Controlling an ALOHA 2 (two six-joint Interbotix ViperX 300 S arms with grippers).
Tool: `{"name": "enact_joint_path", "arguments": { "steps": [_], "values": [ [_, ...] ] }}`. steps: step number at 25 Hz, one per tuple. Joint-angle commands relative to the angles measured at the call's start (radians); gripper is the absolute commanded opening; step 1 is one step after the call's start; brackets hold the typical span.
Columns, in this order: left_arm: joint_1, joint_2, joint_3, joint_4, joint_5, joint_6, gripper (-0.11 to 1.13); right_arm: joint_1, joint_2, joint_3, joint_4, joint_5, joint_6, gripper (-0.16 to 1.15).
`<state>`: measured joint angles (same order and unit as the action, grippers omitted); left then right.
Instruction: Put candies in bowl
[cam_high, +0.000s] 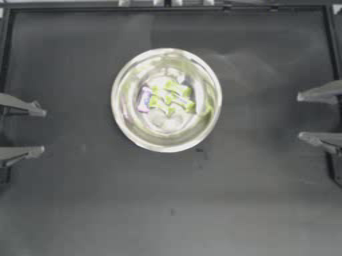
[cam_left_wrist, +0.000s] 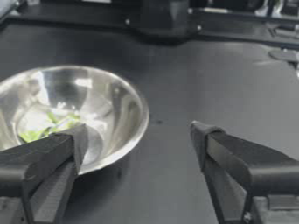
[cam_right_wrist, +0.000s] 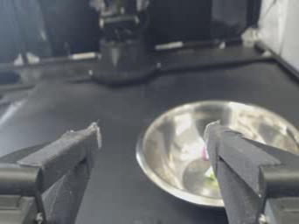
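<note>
Looking at the bowl: the bowl (cam_high: 166, 100) sits a little toward 12 o'clock of the counter's middle, upright, shiny inside facing up.
Candies: the candies (cam_high: 165, 99) lie clustered on the bowl's floor, yellow-green ones bunched together with the pink-purple one at their 9 o'clock side; exact count is hard to call through the reflections.
Counter: the counter (cam_high: 167, 200) shows no loose sweet anywhere outside the bowl that I can make out.
Left gripper: the left gripper (cam_high: 35, 130) is drawn back at the 9 o'clock edge, well apart from the bowl, jaws spread wide and holding nothing; its wrist view confirms the gap between them.
Right gripper: the right gripper (cam_high: 308, 117) is parked at the 3 o'clock edge, likewise well clear, jaws spread and empty.
Step in hand: by my reading the sweets are all in and both arms are at rest, so this is the close of the job.
Next move: likely nothing more than keeping both arms back; if a sweet hides out of sight, one gripper would need to reach for it and drop it over the bowl.
</note>
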<state>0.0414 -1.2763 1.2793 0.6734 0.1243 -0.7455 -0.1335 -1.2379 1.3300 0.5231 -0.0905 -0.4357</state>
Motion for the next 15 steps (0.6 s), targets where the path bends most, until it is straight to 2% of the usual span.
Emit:
{"name": "enact_joint_path", "arguments": {
  "steps": [1, 15],
  "values": [
    [0.011, -0.006, -0.009, 0.003, -0.014, 0.002, 1.00, 0.000, -0.044, 0.009, 0.005, -0.011, 0.003, 1.00],
    [0.074, -0.009, 0.011, 0.008, -0.114, 0.006, 1.00, 0.000, -0.189, 0.058, 0.005, -0.015, 0.005, 1.00]
  ]
}}
